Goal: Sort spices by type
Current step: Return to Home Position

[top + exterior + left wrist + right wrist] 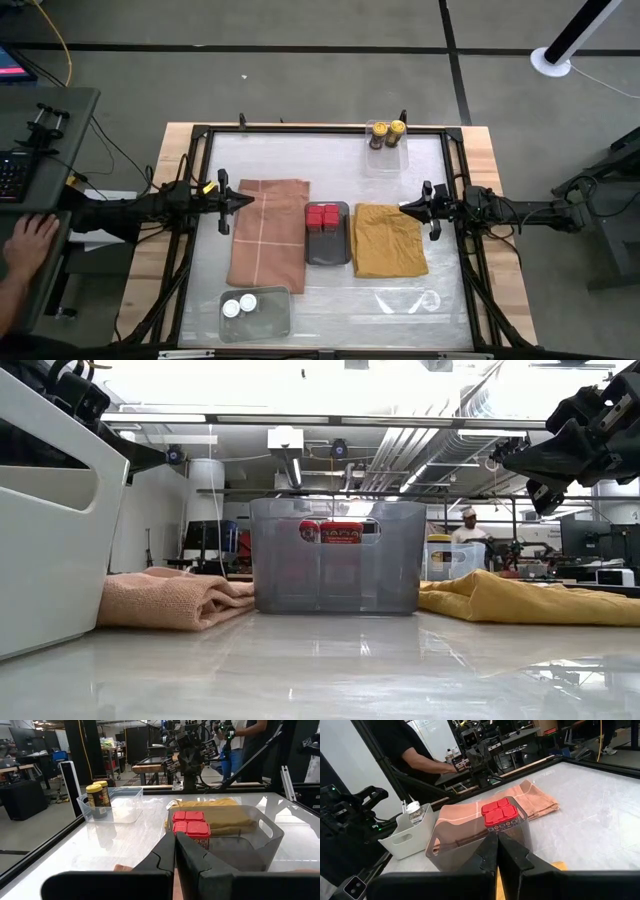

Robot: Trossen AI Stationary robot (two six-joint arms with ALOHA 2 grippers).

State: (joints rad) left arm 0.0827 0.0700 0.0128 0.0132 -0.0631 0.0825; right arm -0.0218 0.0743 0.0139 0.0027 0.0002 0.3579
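Note:
Four red boxy tins stand two by two at the far end of the dark grey tray in the middle of the table, and show too in the left wrist view. Two yellow-capped dark jars stand in a clear tray at the far edge. Two white-capped jars sit in a tray at the near left. My left gripper is shut and hovers over the pink cloth's left edge. My right gripper is shut and hovers over the yellow cloth's far edge. Both are raised above the table.
A folded pink cloth lies left of the grey tray and a yellow cloth right of it. The table is bare at the near right. A dark frame borders the table. A person's hand rests at a desk far left.

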